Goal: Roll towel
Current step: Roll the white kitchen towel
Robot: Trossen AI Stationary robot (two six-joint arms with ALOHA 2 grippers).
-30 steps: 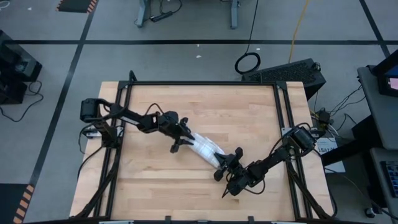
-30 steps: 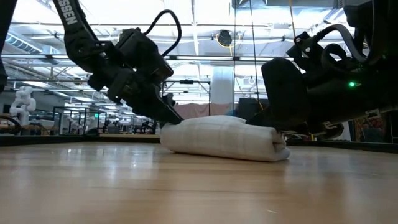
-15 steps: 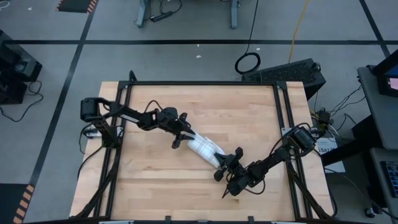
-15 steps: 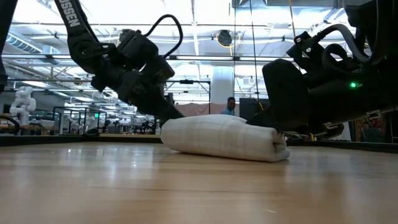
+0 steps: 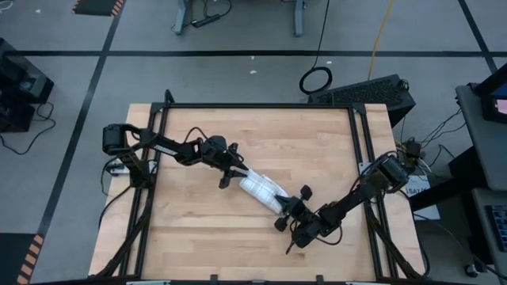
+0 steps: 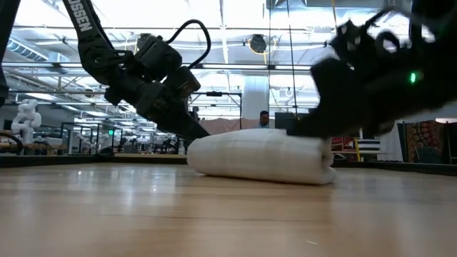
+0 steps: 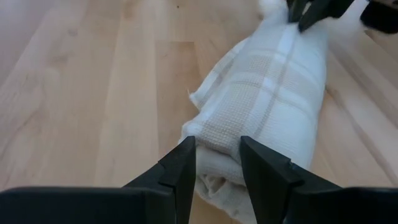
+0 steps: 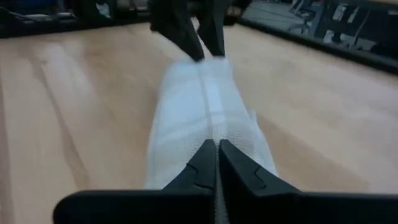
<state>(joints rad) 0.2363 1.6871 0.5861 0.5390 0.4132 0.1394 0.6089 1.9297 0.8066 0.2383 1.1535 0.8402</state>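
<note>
The towel [image 5: 260, 190] is a white cloth with tan plaid lines. It lies rolled up in the middle of the wooden table [image 5: 317, 142], running slantwise from far left to near right. My left gripper [image 7: 217, 168] is shut on the roll's far-left end [image 6: 203, 146]. My right gripper [image 8: 217, 149] is at the near-right end [image 6: 318, 160], its fingers closed together on top of the roll. Each wrist view shows the other gripper at the roll's far end. My left gripper holds the roll's far-left end [image 7: 217, 140] between its two fingers, which take in only part of the roll's width. The fingers slant down from the table's left and lie along the roll. The roll rests on the table. My right gripper pinches the cloth on top of the roll at its near-right end [image 8: 214, 134]. A ridge of cloth runs up into the closed fingertips; one layer or several, I cannot tell. The fingers come nearly level from the table's near right, along the roll.
Black frame rails [image 5: 162, 134] run along the table's left, right and far edges. Bare wood lies on all sides of the roll.
My right gripper has gone up a little and rolled about its own line, staying shut. The roll's near-right end stands a little higher and fuller than before. The far-left end has stayed in the left gripper's hold.
</note>
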